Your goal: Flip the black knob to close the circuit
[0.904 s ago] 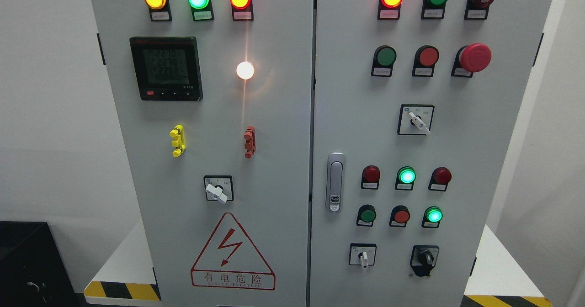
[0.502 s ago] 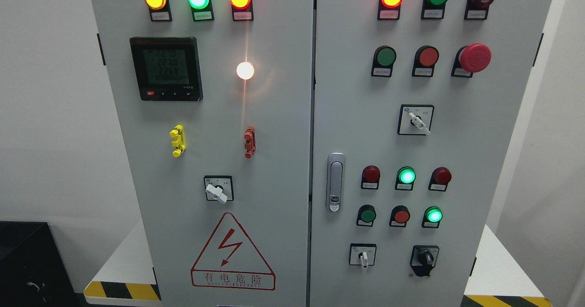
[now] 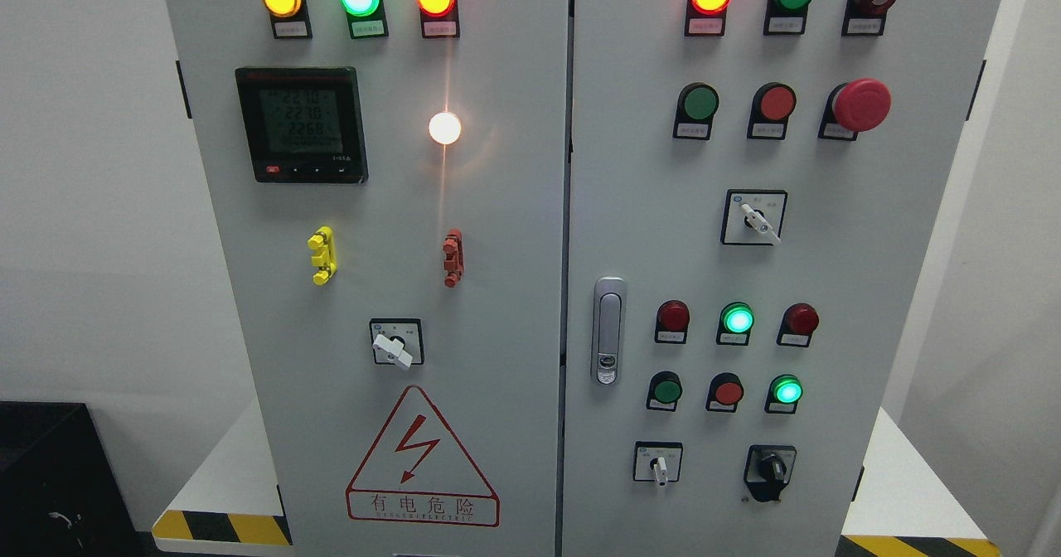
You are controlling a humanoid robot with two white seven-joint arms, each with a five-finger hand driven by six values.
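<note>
The black knob point(image 3: 772, 467) sits at the lower right of the right door of a grey electrical cabinet point(image 3: 497, 209), on a black plate. Its handle stands roughly upright, pointing slightly down. To its left is a white rotary switch point(image 3: 658, 463). Neither of my hands nor arms shows in the head view.
The right door carries a red mushroom stop button point(image 3: 861, 104), a white selector switch point(image 3: 755, 217), rows of red and green lamps and a silver door latch point(image 3: 609, 330). The left door has a meter point(image 3: 301, 123), a white selector point(image 3: 395, 344) and a warning triangle point(image 3: 421, 457). A black box point(image 3: 50, 482) stands at lower left.
</note>
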